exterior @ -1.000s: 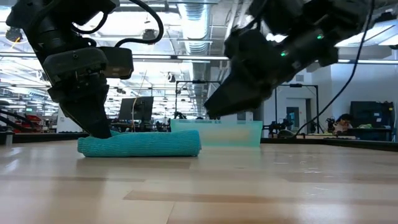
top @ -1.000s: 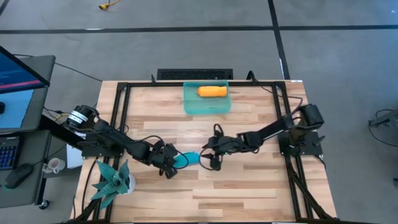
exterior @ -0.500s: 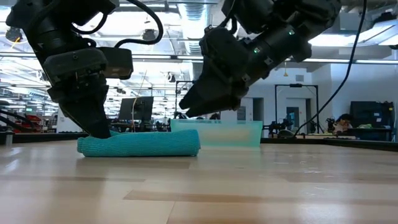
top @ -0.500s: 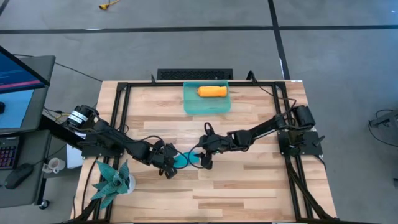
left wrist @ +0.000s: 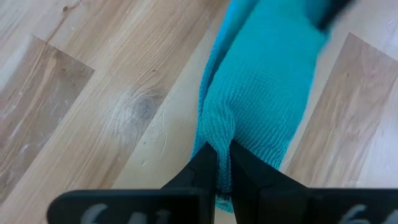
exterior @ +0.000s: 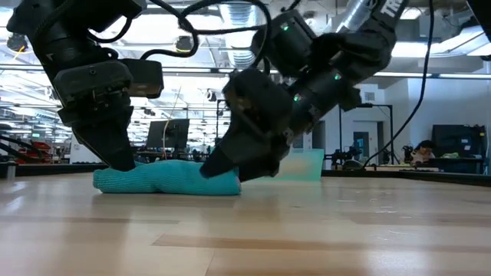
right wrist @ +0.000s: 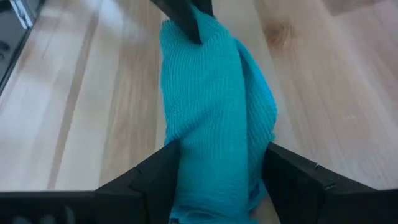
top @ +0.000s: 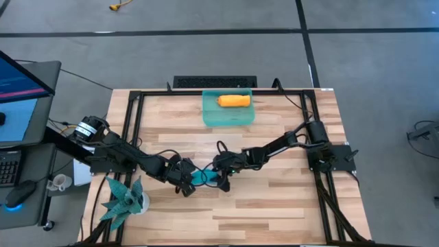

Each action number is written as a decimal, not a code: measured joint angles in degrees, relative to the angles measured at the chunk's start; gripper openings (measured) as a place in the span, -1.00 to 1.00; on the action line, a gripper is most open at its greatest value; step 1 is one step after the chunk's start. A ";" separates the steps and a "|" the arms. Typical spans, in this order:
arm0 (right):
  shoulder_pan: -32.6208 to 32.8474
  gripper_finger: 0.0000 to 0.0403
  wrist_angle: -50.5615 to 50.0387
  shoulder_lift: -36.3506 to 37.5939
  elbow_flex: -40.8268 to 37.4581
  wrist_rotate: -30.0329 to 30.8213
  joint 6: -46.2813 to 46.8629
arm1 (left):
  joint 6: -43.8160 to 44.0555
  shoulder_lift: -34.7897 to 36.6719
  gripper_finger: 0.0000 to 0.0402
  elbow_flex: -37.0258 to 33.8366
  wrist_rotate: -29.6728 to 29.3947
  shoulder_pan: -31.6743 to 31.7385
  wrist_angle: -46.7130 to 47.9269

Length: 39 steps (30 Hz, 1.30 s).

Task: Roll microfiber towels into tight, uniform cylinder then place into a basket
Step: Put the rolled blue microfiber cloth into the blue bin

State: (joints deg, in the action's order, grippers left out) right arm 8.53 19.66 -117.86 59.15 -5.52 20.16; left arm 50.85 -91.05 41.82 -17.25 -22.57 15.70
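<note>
Grey concrete floor surrounds the wooden worktop [top: 274, 199], which sits inside a black frame [top: 130, 116]; a spiky teal plant [top: 123, 199] stands at the 8 o'clock corner. At 12 o'clock, against the far edge, the basket [top: 228, 116] already holds the orange towel [top: 234, 101], rolled into a short cylinder and lying across its far half. That half of the job looks finished.

The teal towel [exterior: 165, 180] is rolled as well, a low, slightly lumpy log lying on the boards just on the 7 o'clock side of centre, well apart from the basket. The left end effector [left wrist: 222, 171] has its fingers pressed together on one end of the roll, pinching a fold of cloth. The right end effector [right wrist: 214, 168] is down at the other end with its fingers spread wide, straddling the roll; its fingers sit against the cloth on both sides, but whether they have begun to squeeze I cannot tell.

What is left, by my reading: close the right grip, lift the roll without letting it unwind, and carry it toward 12 o'clock to lie beside the orange one in the basket.
</note>
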 joint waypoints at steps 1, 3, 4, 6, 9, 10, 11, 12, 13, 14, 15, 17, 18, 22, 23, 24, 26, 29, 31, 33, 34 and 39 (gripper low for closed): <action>-0.06 0.22 0.47 -1.17 0.93 -1.11 -0.01 | 0.00 0.00 -0.93 0.00 0.00 0.00 -0.01; -0.06 0.19 -1.81 -1.55 2.27 -1.89 -0.01 | 0.00 0.00 -0.93 0.00 -0.02 0.00 -0.01; -0.08 0.17 -2.92 -2.20 3.21 -1.99 -0.03 | 0.05 0.00 -0.93 0.00 -0.02 0.00 0.05; -0.08 0.08 -5.65 -2.86 4.80 -1.97 -0.11 | 0.09 0.00 -0.93 0.00 -0.07 0.00 0.05; -0.15 -0.13 -7.61 -2.94 5.72 -1.96 -0.64 | 0.16 0.00 -0.93 0.00 -0.11 0.00 0.03; -0.15 -0.22 -7.99 -3.00 5.82 -2.01 -0.92 | 0.15 0.00 -0.93 0.00 -0.16 0.00 0.03; -0.15 -0.32 -8.32 -3.00 6.00 -2.13 -1.13 | 0.02 0.00 -0.93 0.00 -0.36 0.00 0.03; -0.12 -0.43 -8.72 -2.75 6.06 -2.19 -1.53 | -0.41 0.00 -0.93 0.00 -0.78 0.00 0.01; -0.08 -0.53 -9.13 -2.35 6.05 -2.30 -2.07 | -0.82 0.00 -0.93 0.00 -1.24 0.00 0.01; -0.06 -0.64 -9.43 -2.09 5.93 -2.38 -2.53 | -1.21 0.00 -0.93 0.00 -1.68 0.00 -0.03; -0.06 -0.74 -9.65 -1.90 5.96 -2.40 -3.18 | -1.67 0.00 -0.93 0.00 -2.26 0.07 -0.04; -0.06 -0.87 -11.07 -1.03 5.90 -2.36 -4.70 | -2.63 0.00 -0.93 0.05 -3.74 0.43 -0.18; -0.06 -0.87 -11.77 -0.56 5.82 -2.34 -5.43 | -3.35 0.00 -0.93 0.30 -4.37 0.80 -0.15; -0.33 -0.83 -15.31 2.08 5.67 -2.00 -6.87 | -8.13 0.00 -0.94 2.04 -4.45 2.85 0.01; -0.49 -0.81 -16.33 2.84 5.67 -2.01 -7.10 | -9.73 0.00 -0.95 2.67 -4.34 3.43 0.08; -0.73 -0.79 -17.48 3.65 5.67 -1.94 -7.54 | -11.49 0.00 -0.95 3.39 -4.26 4.09 0.17; -1.19 -0.81 -20.08 5.53 5.67 -0.67 -8.94 | -14.66 0.00 -0.95 5.03 -4.22 5.44 0.33; -2.14 -0.86 -23.97 8.51 5.65 2.54 -11.17 | -19.16 0.47 -0.95 8.34 -3.19 7.93 3.72; -3.04 -0.87 -25.48 11.08 5.65 3.33 -12.52 | -21.56 1.19 -0.95 11.13 -2.44 9.71 7.26; -3.97 -0.87 -26.52 13.69 5.67 3.84 -13.53 | -23.51 1.91 -0.95 13.66 -2.19 11.49 10.73; -4.42 -0.87 -27.56 15.01 5.67 3.96 -14.21 | -24.54 2.19 -0.95 14.88 -2.11 12.38 12.39; -7.65 -0.84 -31.97 20.45 5.74 4.23 -17.67 | -32.69 3.02 -0.96 21.60 -1.12 17.29 19.12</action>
State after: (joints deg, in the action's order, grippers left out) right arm 0.88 -12.31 -97.41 64.89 -1.29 2.49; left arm 18.16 -88.03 63.42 -18.37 -5.27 34.82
